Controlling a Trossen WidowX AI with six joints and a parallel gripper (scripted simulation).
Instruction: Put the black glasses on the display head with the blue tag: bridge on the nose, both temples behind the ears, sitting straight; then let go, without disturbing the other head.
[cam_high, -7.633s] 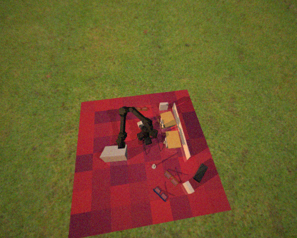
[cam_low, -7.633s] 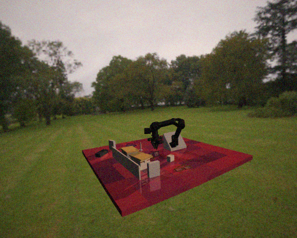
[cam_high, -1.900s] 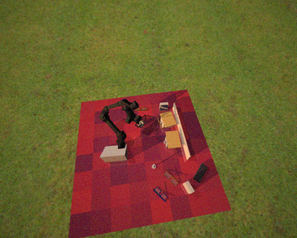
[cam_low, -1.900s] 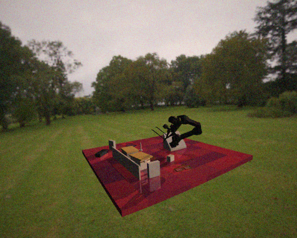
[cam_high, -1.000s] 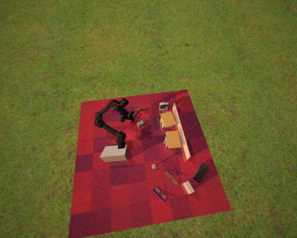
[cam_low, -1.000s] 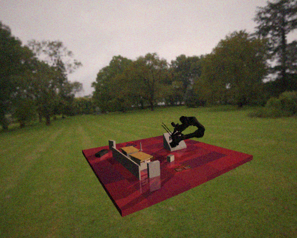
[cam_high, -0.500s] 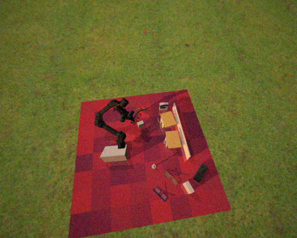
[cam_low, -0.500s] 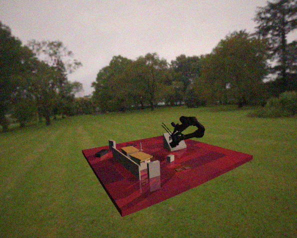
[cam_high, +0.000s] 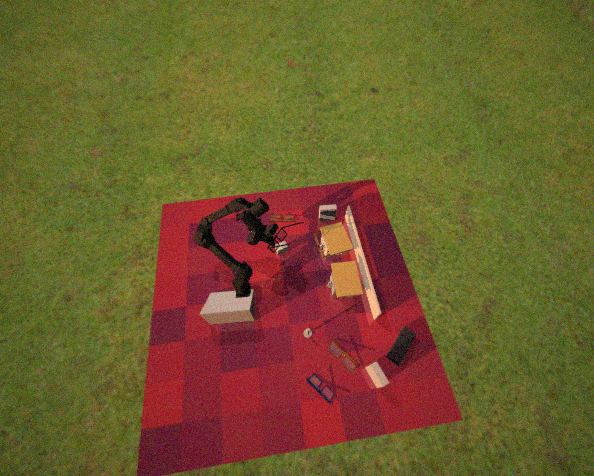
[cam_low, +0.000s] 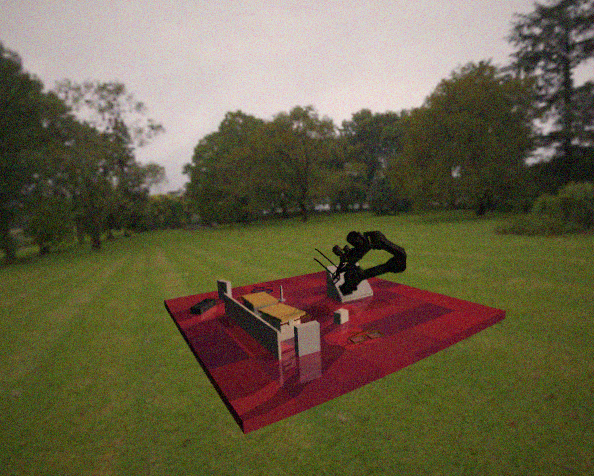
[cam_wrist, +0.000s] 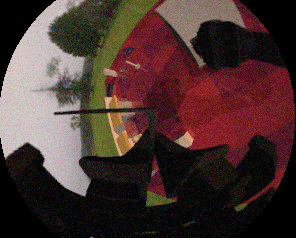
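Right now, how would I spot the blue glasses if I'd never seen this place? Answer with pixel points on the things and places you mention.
Find the red patchwork mat (cam_high: 200, 440) on the grass. From above, near its bottom edge, lie two pairs of glasses; the blue-framed glasses (cam_high: 323, 390) are the lower pair. Their blue rims set them apart from the brown-framed glasses (cam_high: 343, 355) beside them.

The end effector (cam_low: 338, 275) grips black glasses (cam_low: 326, 261) above the red mat (cam_low: 400, 345).

An outdoor setting is shown, a park or a large garden by the look of it. Mown grass (cam_high: 100, 110) (cam_low: 425, 390) (cam_wrist: 102, 80) is spread on every side of a red patchwork platform (cam_high: 200, 400) (cam_low: 390, 360) (cam_wrist: 215, 105). The lawn is bordered by leafy trees (cam_low: 270, 165) (cam_wrist: 80, 30) and, at one side, by a tall conifer (cam_low: 565, 80). An overcast sky (cam_low: 250, 55) (cam_wrist: 30, 85) is seen above, and no walls or ceiling are shown.
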